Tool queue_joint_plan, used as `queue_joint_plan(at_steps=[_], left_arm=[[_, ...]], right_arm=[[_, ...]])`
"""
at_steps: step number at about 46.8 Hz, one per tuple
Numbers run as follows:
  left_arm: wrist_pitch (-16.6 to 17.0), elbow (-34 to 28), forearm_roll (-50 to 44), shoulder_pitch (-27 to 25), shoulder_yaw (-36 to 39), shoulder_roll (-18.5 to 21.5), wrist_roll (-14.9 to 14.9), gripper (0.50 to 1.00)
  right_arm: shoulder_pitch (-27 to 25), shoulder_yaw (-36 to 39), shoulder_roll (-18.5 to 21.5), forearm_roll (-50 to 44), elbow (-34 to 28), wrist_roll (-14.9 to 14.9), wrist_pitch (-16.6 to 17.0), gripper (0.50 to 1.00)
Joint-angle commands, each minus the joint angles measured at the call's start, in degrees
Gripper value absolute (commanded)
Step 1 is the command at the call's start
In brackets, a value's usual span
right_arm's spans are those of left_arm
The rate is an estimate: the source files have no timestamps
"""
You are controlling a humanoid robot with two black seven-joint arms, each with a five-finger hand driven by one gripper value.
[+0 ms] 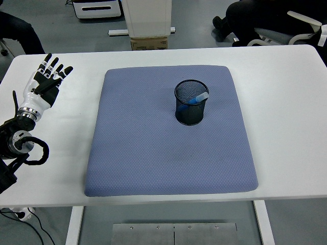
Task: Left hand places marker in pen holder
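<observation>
White worktop (286, 102) fills most of the view, with a blue-grey mat (153, 148) spread over its middle. On the far right part of that mat stands a black mesh pen holder (191, 102), upright. Inside it leans the marker (196, 98), blue-bodied with a pale cap end that pokes up against the holder's right rim. Around the holder the mat is bare, so nothing crowds the cup on any side.

Well apart from it, over the left edge of the worktop, the left robot hand (43, 84) hangs with its white palm shell showing and its black fingers (51, 64) spread apart, holding nothing. Its black arm (13, 148) comes in from the left edge nearer the camera, with a cable loop beside the wrist.

Beyond the far edge is grey floor, a white cabinet base with a cardboard box (149, 42) under it, and a seated person (255, 18) in dark clothes at the far right beside a white chair (306, 28). Another person's dark trouser leg shows at the far left.
</observation>
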Motion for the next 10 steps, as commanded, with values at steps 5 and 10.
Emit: queue_joint_plan(at_steps=[5,10], left_arm=[[-1.1,0.0,0.0,1.6,-0.1,0.7,0.0,1.0],[-1.1,0.0,0.0,2.6,-0.1,0.6,0.1,1.0]], right_arm=[[0.2,-0.4,0.0,-0.6,0.4,0.1,0.1,1.0],[0.2,-0.4,0.0,-1.0,0.5,0.4,0.1,1.0]])
